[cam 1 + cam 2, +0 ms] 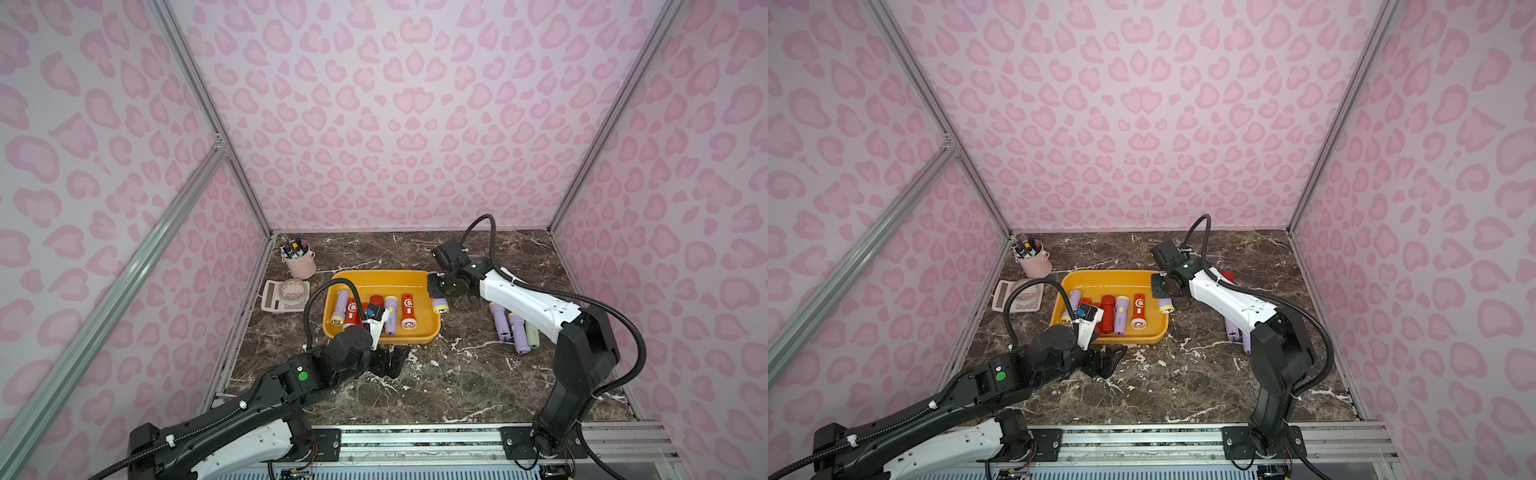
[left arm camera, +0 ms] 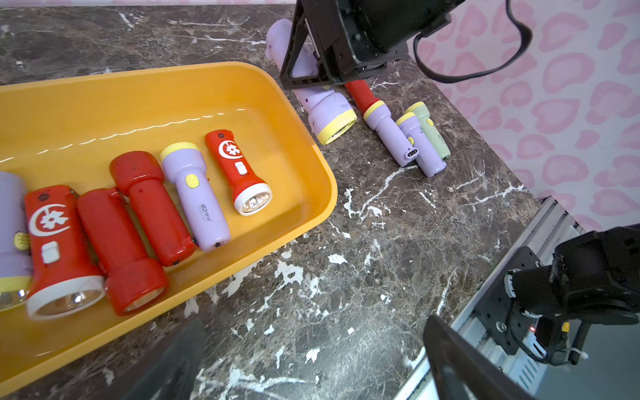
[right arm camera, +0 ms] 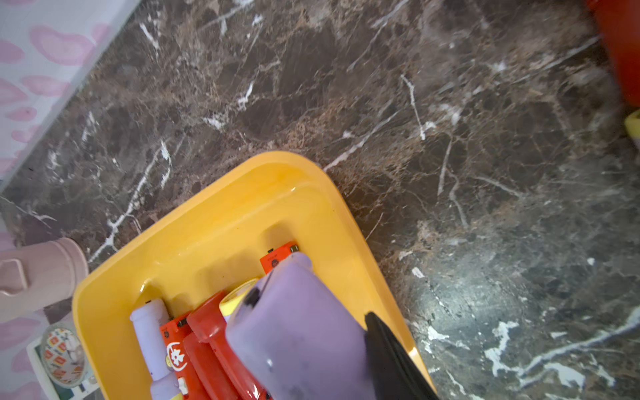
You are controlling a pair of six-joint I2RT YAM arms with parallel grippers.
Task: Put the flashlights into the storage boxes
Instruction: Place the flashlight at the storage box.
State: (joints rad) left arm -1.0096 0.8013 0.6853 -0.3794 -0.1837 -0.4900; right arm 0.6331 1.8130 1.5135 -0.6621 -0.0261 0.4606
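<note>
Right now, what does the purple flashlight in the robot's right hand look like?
The lilac flashlight is smooth plastic, with a yellow ring round its wider head and a shiny lens. The right gripper is shut on its body, holding it at the right edge of the yellow tray, head toward the robot's base.

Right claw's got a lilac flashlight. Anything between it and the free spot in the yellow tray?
Nothing visible. The lilac flashlight in the right claw hangs by the yellow tray's right rim, next to bare floor beside the rightmost red flashlight. The left claw is open, off the near rim.
</note>
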